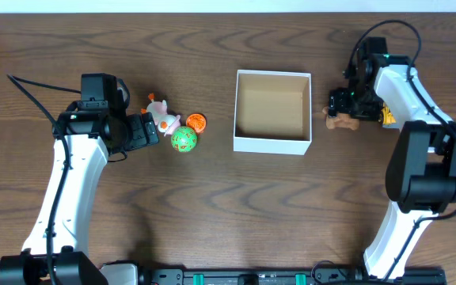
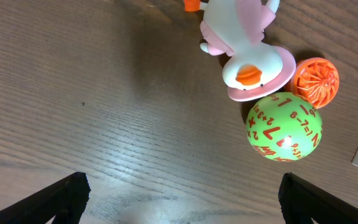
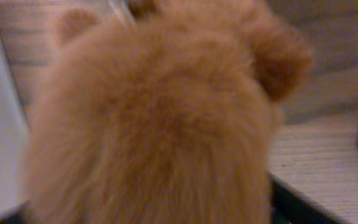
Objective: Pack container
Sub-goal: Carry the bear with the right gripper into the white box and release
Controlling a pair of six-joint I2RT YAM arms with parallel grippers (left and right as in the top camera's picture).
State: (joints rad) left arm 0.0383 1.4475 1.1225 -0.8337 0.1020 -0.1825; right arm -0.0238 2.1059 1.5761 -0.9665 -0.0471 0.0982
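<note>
The container (image 1: 271, 144) sits in the middle of the counter (image 1: 228, 222) and its brown inside is bare, so by the look of it no packing is done yet. All the toys in view lie outside it. To its left, well apart from its wall, three are bunched together and touching: a white and pink duck (image 2: 247, 50), a green ball (image 2: 283, 126) with red numbers and a smaller orange ball (image 2: 316, 81). To its right, near the wall, lies a brown plush toy (image 3: 154, 124).

The left end effector (image 2: 182, 193) has its fingers spread wide and holds nothing; it hangs over bare wood just beside the duck and the balls, touching none of them. The right end effector (image 1: 343, 105) is down at the plush toy, whose fur fills the wrist view so fully that the fingers are hidden. I cannot tell whether it is gripping the toy or only close against it.
</note>
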